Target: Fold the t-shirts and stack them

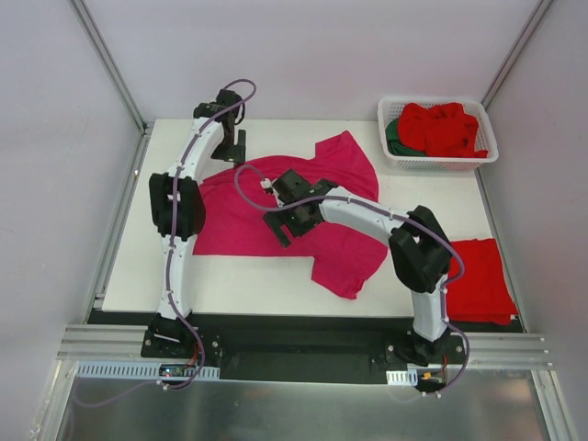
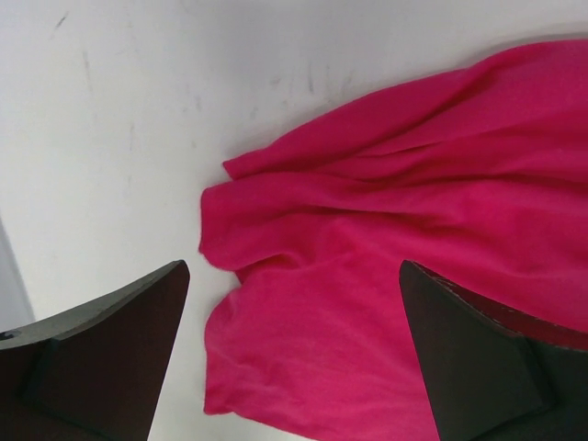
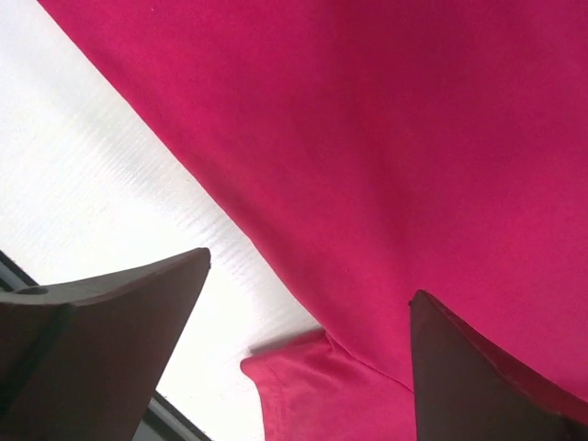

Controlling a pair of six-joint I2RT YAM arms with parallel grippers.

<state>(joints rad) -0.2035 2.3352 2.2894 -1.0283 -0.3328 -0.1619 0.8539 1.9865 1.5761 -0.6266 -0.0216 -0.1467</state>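
Okay, quick look across the 3 feeds. The magenta-pink short-sleeved cloth t-shirt (image 1: 344,253) lies spread and rumpled mid-desk. One part runs toward the far side, and another hangs toward the near edge, right of centre. The white flat desk (image 1: 248,289) shows around it on the near and left sides.

My left arm (image 1: 188,170) reaches to the far-left part of the desk. The left fingers (image 2: 110,349) are wide apart and not clamped on anything. In the wrist cam they straddle the pink shirt's wrinkled left edge, w/ white desk on the left. Can't tell how high above the cloth they sit.

The right arm (image 1: 367,213) crosses over the shirt's middle toward the left. The right fingers (image 3: 101,331) are also wide apart, w/ no cloth pinched. Below them the shirt's hem runs diagonally, w/ a small folded-over bit of pink cloth at the bottom of that view and desk on the left.

At far right sits the white slotted plastic basket (image 1: 439,163). It holds bunched bright red cloth shirts (image 1: 446,129), w/ a dark green cloth shirt (image 1: 393,138) at its left side. At near right a flat, squared-up red cloth shirt (image 1: 480,276) lies on the desk, apart from the pink one and partly behind the right arm's elbow.
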